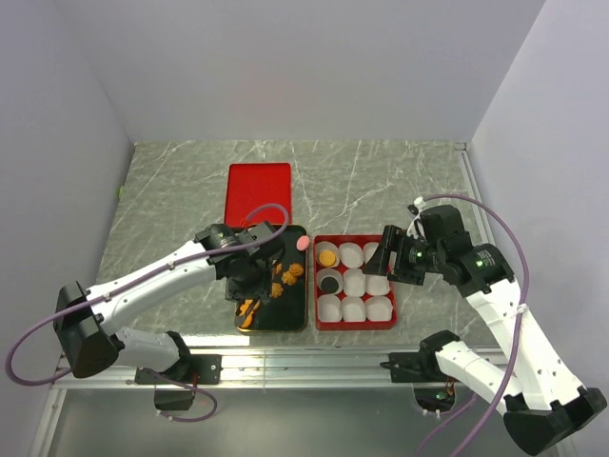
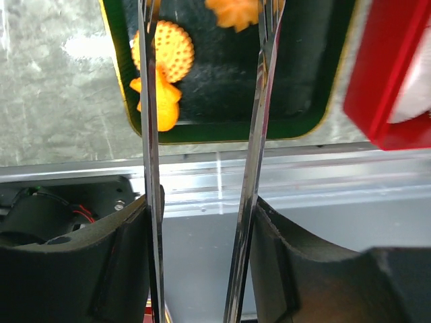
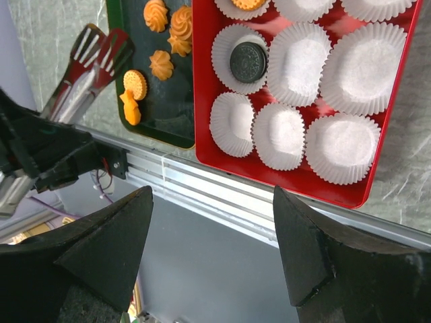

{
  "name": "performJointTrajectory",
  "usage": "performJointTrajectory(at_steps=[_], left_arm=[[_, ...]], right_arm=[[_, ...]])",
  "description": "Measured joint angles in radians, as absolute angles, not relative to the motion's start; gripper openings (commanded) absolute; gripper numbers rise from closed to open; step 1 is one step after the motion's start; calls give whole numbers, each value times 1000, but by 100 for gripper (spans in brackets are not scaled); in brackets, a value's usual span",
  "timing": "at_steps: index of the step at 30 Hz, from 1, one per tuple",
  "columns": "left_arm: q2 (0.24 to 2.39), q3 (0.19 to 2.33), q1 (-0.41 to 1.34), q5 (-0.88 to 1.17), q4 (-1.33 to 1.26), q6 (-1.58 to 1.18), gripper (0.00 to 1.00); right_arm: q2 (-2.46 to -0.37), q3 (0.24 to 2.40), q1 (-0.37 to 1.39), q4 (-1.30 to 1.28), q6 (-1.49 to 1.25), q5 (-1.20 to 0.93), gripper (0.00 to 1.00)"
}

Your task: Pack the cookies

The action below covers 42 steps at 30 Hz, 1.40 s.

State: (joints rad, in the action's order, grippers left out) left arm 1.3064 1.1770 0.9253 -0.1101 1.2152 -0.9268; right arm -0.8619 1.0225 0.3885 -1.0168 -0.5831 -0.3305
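Observation:
Several orange cookies (image 1: 282, 277) lie on a black tray (image 1: 297, 314); they also show in the left wrist view (image 2: 163, 55) and the right wrist view (image 3: 161, 64). A pink cookie (image 1: 303, 243) sits at the tray's far right corner. The red box (image 1: 356, 324) holds white paper cups; one has an orange cookie (image 1: 327, 256), one a black cookie (image 1: 329, 282), which also shows in the right wrist view (image 3: 248, 62). My left gripper (image 1: 244, 271) (image 2: 202, 215), part open, holds metal tongs (image 2: 151, 134), their tips spread over the tray's near cookies. My right gripper (image 1: 385, 257) (image 3: 212, 222) is open and empty above the box.
A red lid (image 1: 259, 193) lies flat behind the tray. The aluminium rail (image 1: 304, 360) runs along the table's near edge, just in front of tray and box. White walls close in the back and both sides.

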Motion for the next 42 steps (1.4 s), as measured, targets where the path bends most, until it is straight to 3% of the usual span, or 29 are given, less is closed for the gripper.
performJointTrajectory(at_steps=[28,33,37,42], left_arm=[[1473,1136,817,-75,1053,-785,59],[1518,1136,810,-63,1032,-764,56],[1539,1136,809,-53,1022,-752,45],[1548,1137,804,-49,1019,-744,41]], right_arm=[[-920,1065,389,-1022,-581,-281,78],[-937,1080,389,-1025,-571,-270,78],[-942,1081,389,-1025,-560,-262,78],[-949,1083,389,-1026,-552,-253,78]])
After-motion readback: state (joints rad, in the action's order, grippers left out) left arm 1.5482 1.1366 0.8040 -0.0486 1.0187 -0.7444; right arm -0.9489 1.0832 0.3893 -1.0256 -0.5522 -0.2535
